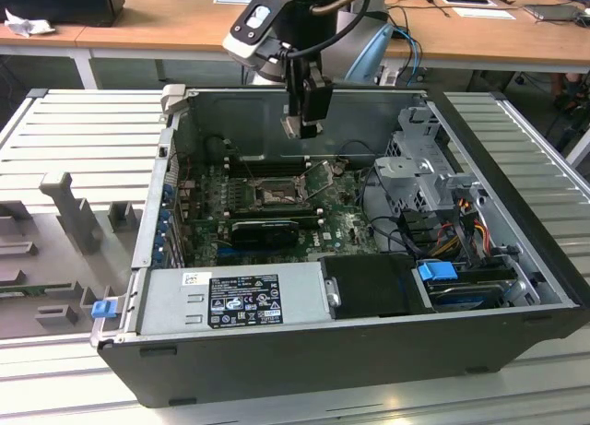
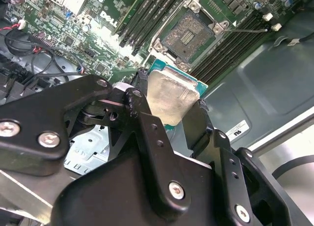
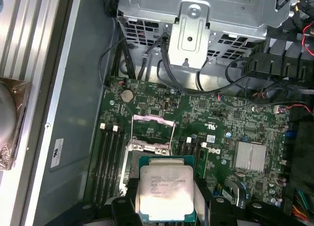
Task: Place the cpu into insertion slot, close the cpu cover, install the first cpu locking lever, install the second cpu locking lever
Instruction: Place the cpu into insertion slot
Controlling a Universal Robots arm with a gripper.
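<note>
My gripper (image 1: 302, 126) hangs above the open computer case and is shut on the cpu (image 2: 169, 101), a thin square chip with a pale silvery face and a green edge. In both wrist views the black fingers (image 2: 136, 102) clamp the cpu (image 3: 166, 190) by two opposite sides. The insertion slot (image 1: 275, 194) lies below on the green board, uncovered, its dark pin field (image 2: 189, 36) showing. The cpu hovers well above the slot, apart from it. The cpu cover (image 3: 153, 126) stands swung up beside the slot. A thin wire lever (image 2: 250, 27) stands loose next to the slot.
Long black memory slots (image 2: 147, 17) flank the slot on both sides. A black card (image 1: 265, 230) lies in front of it, and the power supply (image 1: 235, 301) sits along the near case wall. A metal drive cage (image 1: 419, 167) and loose cables (image 3: 235, 74) crowd the exterior view's right.
</note>
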